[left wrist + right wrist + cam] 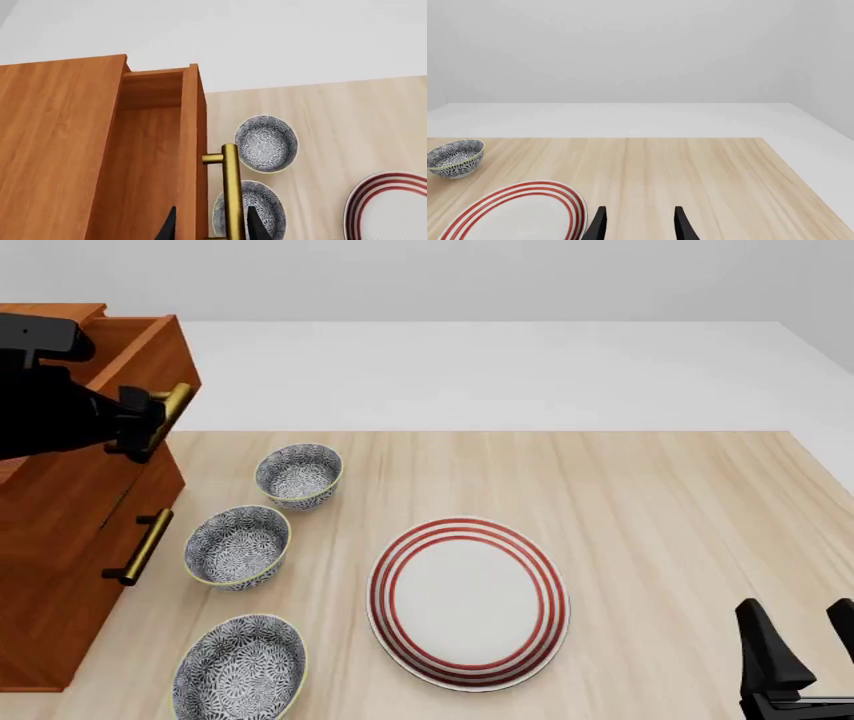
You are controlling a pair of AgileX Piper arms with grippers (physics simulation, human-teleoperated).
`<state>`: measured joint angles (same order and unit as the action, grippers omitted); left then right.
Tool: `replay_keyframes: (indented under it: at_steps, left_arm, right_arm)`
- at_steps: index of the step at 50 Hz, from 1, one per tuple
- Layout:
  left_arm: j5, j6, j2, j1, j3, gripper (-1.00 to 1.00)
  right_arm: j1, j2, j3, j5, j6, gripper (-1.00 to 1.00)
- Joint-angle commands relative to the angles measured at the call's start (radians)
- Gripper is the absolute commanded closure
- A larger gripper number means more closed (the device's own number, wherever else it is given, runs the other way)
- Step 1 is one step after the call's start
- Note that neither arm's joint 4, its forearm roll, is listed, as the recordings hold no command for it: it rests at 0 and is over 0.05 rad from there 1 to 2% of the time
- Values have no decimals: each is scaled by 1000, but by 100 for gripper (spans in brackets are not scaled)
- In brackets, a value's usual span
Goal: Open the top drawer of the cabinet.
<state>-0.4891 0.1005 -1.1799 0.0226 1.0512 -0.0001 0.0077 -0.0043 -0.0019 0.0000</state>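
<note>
The cabinet (pixel 60 570) stood at the left edge of the bench (pixel 641 510), partly cut off by the frame in the front view, and its top drawer (pixel 150 350) projected toward the right beyond the drawer below. The left pincer (pixel 144 426) was at the top drawer's brass handle (pixel 168 408); in the front view the dark arm hid much of the drawer front. The left wrist view alone showed the drawer's open interior (pixel 150 165) and the two dark fingertips (pixel 257 225) flanking the handle (pixel 231 192), one on each side, open around the bar, though their ends were cut off by the frame edge. Three patterned bowls (pixel 299 475) lay in a near-to-far row just right of the cabinet, with a red-ringed plate (pixel 469 602) further right. The right pincer (pixel 801 665) sat at the near right corner, its fingers spread and holding nothing; the right wrist view showed the same gap (pixel 638 225) above bare wood, with only one bowl and part of the plate visible.
</note>
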Motion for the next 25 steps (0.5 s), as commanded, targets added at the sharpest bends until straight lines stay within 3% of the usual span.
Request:
replay_keyframes:
  at_steps: [1,25]
  left_arm:
    - [1,40,-86,-39,-22,-100]
    - [-4,50,-93,-97,-26,-100]
  right_arm:
    - [0,0,0,0,0,-100]
    - [0,0,0,0,0,-100]
